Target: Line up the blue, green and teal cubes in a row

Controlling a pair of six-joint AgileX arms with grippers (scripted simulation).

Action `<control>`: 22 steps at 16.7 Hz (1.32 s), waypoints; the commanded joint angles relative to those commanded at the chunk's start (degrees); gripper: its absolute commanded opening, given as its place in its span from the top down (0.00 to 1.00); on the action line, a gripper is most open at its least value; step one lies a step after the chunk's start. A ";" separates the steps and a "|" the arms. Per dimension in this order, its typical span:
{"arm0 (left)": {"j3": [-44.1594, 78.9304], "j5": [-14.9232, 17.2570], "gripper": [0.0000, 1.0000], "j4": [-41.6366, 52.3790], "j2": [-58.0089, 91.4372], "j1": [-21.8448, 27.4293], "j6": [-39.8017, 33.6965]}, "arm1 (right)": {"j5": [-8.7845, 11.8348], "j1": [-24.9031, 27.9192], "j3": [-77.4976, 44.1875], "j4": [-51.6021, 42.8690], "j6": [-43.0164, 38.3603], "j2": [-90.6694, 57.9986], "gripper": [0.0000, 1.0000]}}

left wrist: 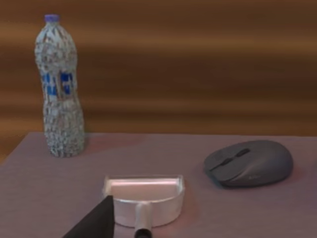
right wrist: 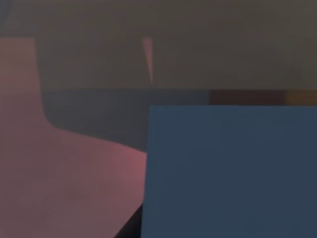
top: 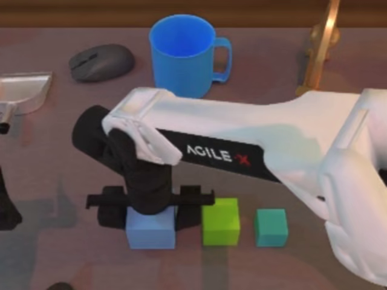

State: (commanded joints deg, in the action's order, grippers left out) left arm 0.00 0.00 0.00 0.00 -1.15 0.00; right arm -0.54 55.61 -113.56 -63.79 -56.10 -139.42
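Three cubes stand in a row near the table's front: the light blue cube [top: 151, 234] on the left, the green cube [top: 221, 222] in the middle, the teal cube [top: 270, 227] on the right. My right arm reaches across from the right, and its gripper [top: 151, 212] comes down over the blue cube. Its black fingers [top: 112, 211] press against both sides of that cube, which rests on the table. The blue cube [right wrist: 233, 173] fills much of the right wrist view, with a dark finger at its edge. My left arm [top: 5, 208] is parked at the table's left edge.
A tall blue mug [top: 181, 54] stands at the back, with a dark mouse [top: 101, 62] to its left. A metal dustpan [top: 24, 90] lies at the far left. A golden stand [top: 323, 42] is at the back right. The left wrist view shows a plastic bottle [left wrist: 60, 87].
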 joint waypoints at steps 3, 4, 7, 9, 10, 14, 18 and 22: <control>0.00 0.00 0.00 0.00 0.00 0.00 0.00 | 0.00 0.00 0.00 0.00 0.00 0.00 0.77; 0.00 0.00 0.00 0.00 0.00 0.00 0.00 | 0.00 0.00 0.00 0.00 0.00 0.00 0.70; 0.00 0.00 0.00 0.00 0.00 0.00 0.00 | 0.00 0.00 0.00 0.00 0.00 0.00 0.47; 0.00 0.00 0.00 0.00 0.00 0.00 0.00 | 0.00 0.00 0.00 0.00 0.00 0.00 0.32; 0.00 0.00 0.00 0.00 0.00 0.00 0.00 | 0.00 0.00 0.00 0.00 0.00 0.00 0.25; 0.00 0.00 0.00 0.00 0.00 0.00 0.00 | 0.00 0.00 0.00 0.00 0.00 0.00 0.00; 0.00 0.00 0.00 0.00 0.00 0.00 0.00 | 0.00 0.00 0.00 0.00 0.00 0.00 0.00; 0.00 0.00 0.00 0.00 0.00 0.00 0.00 | 0.00 -0.12 -0.01 -0.01 0.00 0.02 0.00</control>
State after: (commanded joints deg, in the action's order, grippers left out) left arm 0.00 0.00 0.00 0.00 -1.15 0.00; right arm -0.53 55.48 -113.57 -63.80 -56.10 -139.40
